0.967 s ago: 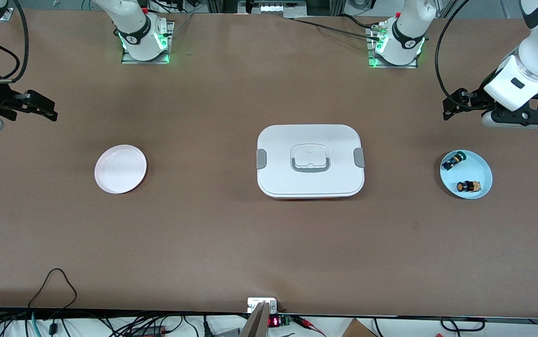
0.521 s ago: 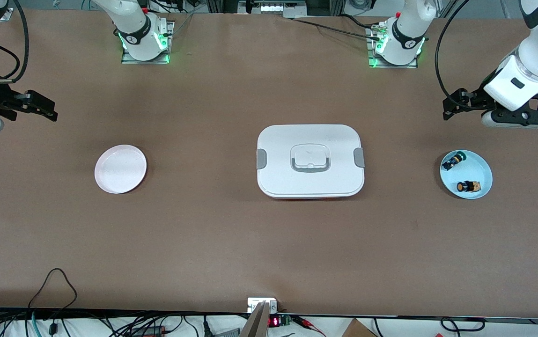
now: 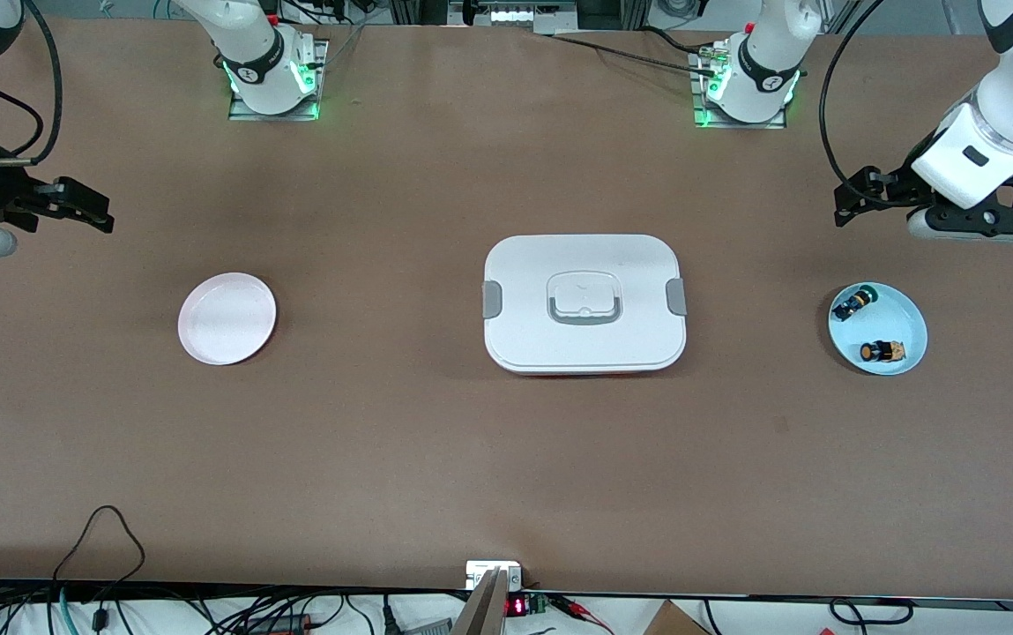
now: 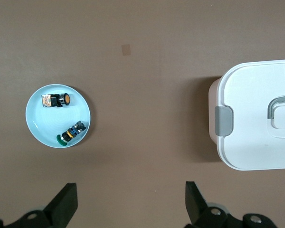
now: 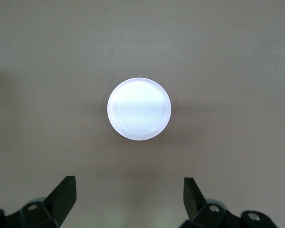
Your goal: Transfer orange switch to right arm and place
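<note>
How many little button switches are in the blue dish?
2. The orange switch lies in the blue dish on the part nearer the front camera; the green-capped switch lies in it too, farther from the camera. The closed white box could hide more.

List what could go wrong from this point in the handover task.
1. The orange switch lies close to the green switch in the blue dish; the open left gripper could bump or grab the wrong one.
2. Both are tiny, so slipping at handover to the open right gripper seems possible.
</note>
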